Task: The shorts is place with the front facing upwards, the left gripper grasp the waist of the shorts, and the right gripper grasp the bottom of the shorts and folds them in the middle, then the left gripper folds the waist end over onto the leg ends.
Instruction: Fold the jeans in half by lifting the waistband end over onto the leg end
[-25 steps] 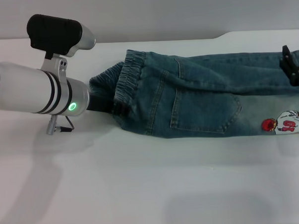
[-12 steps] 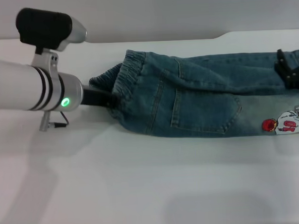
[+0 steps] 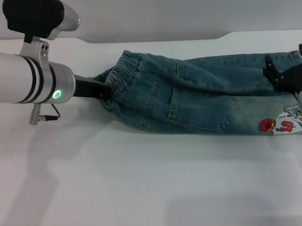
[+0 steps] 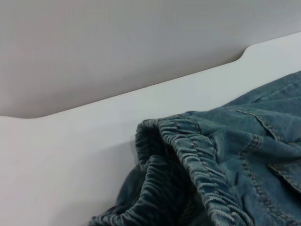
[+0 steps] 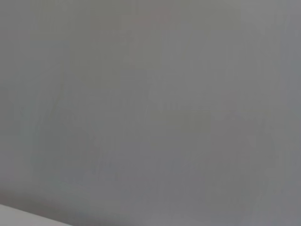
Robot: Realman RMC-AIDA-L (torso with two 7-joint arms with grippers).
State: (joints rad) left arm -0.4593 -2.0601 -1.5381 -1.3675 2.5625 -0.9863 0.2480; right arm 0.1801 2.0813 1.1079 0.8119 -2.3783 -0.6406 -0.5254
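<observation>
The blue-green denim shorts [image 3: 200, 101] lie folded lengthwise across the far side of the white table [image 3: 144, 183], a back pocket [image 3: 203, 108] facing up. The ruched waist [image 3: 126, 69] is on the left and bunched; the left wrist view shows it close up [image 4: 197, 160]. My left gripper [image 3: 106, 89], on the arm with the green light, is buried in the waist fabric and shut on it. My right gripper [image 3: 285, 76] is a black claw over the leg end at the right edge, just above a cartoon patch [image 3: 284, 124]. One leg hem shows at the right edge; the other runs out of view.
A grey wall [image 3: 161, 12] rises behind the table's far edge, and the right wrist view shows only that wall. Bare white tabletop fills the whole near half in front of the shorts.
My left arm has drawn back to the left and the waist has slid left with it. The right gripper has also moved left, further into view, and the patch shifted slightly left.
</observation>
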